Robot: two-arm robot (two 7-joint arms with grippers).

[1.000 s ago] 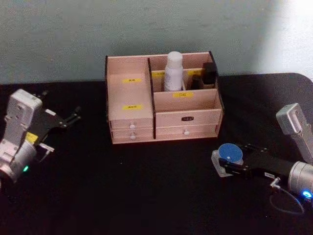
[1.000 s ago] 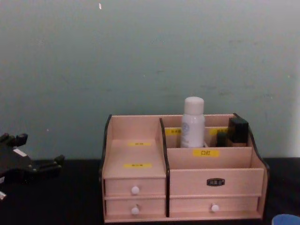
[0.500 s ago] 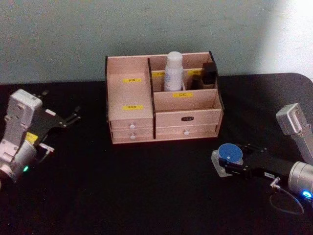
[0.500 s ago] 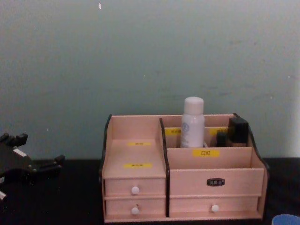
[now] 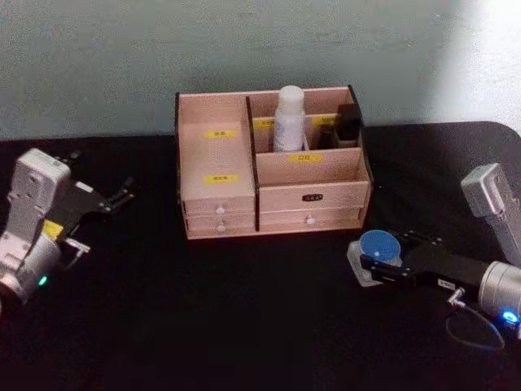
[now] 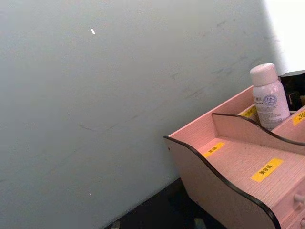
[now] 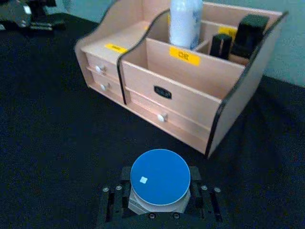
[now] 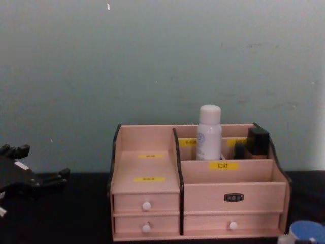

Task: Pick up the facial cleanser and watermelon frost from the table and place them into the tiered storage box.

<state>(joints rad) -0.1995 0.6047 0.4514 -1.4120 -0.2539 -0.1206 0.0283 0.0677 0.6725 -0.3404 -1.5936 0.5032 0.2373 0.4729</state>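
Note:
The tiered storage box stands at the back middle of the black table. A white bottle stands upright in its rear compartment. Right of and in front of the box, my right gripper is shut on a clear jar with a round blue lid. I cannot tell which of these two is the facial cleanser and which the watermelon frost. My left gripper hangs open at the far left, holding nothing.
Two black items fill the box's rear right compartment. The stepped left compartments and the front right one hold nothing. A plain wall rises right behind the box. Bare black tabletop lies in front.
My right gripper has carried the blue-lidded jar a little toward the box, and the jar shows higher in the chest view. The left arm has stayed put.

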